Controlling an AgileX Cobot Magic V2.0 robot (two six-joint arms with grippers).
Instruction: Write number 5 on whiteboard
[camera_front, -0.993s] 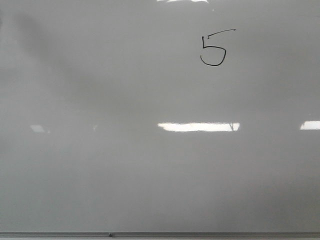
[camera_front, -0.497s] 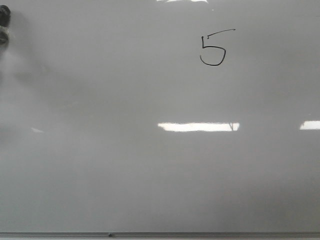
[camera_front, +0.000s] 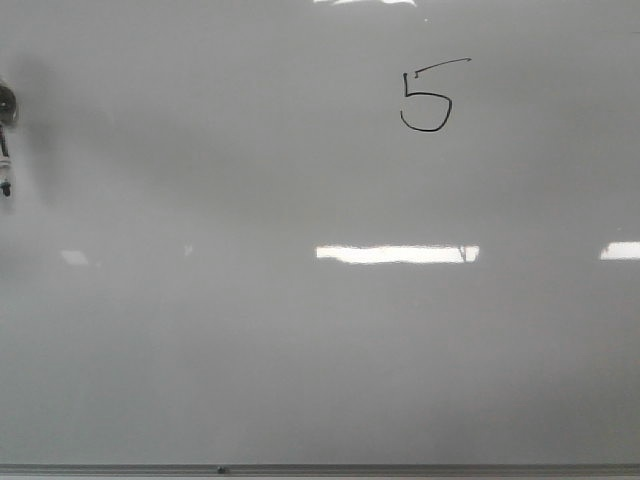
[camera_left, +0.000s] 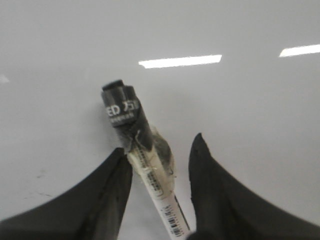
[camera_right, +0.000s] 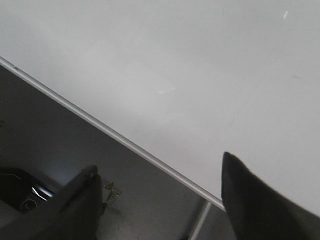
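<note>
One number 5, upper right of whiteboard. Left end effector has released capped marker; right end effector spread, empty. Risk: loose marker slipping, smudging the digit.

A black handwritten 5 stands on the whiteboard; the marker label reads "ED" beside unreadable characters.

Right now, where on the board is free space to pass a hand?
The whiteboard is bare below and left of the number 5, down to its metal edge strip. Only the left border is occupied, by the marker released by the left gripper.
</note>
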